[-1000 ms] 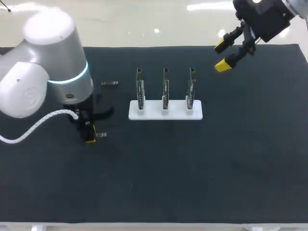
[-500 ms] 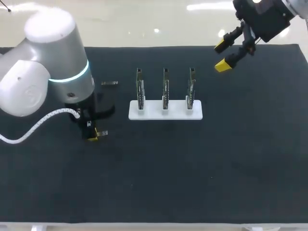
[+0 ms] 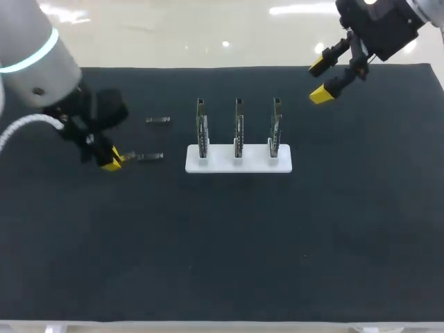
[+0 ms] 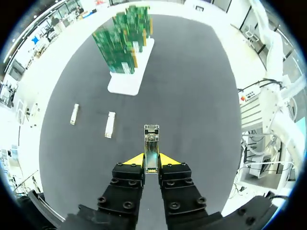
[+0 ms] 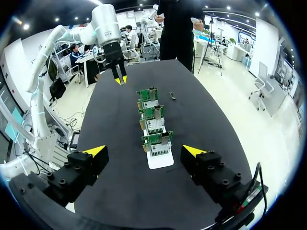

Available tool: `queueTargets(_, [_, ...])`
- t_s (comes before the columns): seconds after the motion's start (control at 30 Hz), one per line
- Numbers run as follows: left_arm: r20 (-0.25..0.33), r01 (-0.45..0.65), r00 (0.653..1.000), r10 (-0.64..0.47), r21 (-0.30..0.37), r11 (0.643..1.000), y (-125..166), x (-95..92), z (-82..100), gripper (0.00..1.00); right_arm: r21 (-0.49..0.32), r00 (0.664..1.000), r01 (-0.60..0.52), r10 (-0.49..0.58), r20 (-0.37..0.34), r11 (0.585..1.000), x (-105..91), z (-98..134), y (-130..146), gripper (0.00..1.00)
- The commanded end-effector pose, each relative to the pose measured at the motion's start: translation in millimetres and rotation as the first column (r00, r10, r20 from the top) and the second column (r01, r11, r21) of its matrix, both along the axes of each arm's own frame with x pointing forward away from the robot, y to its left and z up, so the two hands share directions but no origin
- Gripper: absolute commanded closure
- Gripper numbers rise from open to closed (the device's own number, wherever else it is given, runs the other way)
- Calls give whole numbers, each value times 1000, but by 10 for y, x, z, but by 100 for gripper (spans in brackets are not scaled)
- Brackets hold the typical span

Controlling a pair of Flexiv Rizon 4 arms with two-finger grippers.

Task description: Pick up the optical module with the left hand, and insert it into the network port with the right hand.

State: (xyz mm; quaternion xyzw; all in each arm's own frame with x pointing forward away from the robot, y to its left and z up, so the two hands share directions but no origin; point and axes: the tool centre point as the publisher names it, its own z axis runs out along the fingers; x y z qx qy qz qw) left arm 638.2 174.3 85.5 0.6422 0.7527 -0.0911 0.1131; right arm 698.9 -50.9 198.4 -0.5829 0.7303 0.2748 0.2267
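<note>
— What colour is the desk (image 3: 291, 243)?
— Black and plain, with no pattern. The stand (image 3: 222, 164) on it is white, and the three boards (image 4: 122, 43) in it are green.
— And the two hands?
— The left hand (image 4: 151, 160) and the right hand (image 3: 320, 80) are black with bright yellow tips. The module (image 4: 151, 141) in the left hand is silver, like the two loose modules (image 4: 110, 124). The left arm (image 3: 31, 55) is light grey with a cyan ring.
</note>
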Motion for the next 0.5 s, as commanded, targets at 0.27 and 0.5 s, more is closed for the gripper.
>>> queueTargets(0.27, [131,51,991,0,-385,922,233,-179,710,100,2,1000,-2,2,0,1000,7,-3,3,0])
queueTargets(0.5, [146,79,989,1,-541,837,247,-175,1007,100,2,1000,-2,2,0,1000,7,-3,3,0])
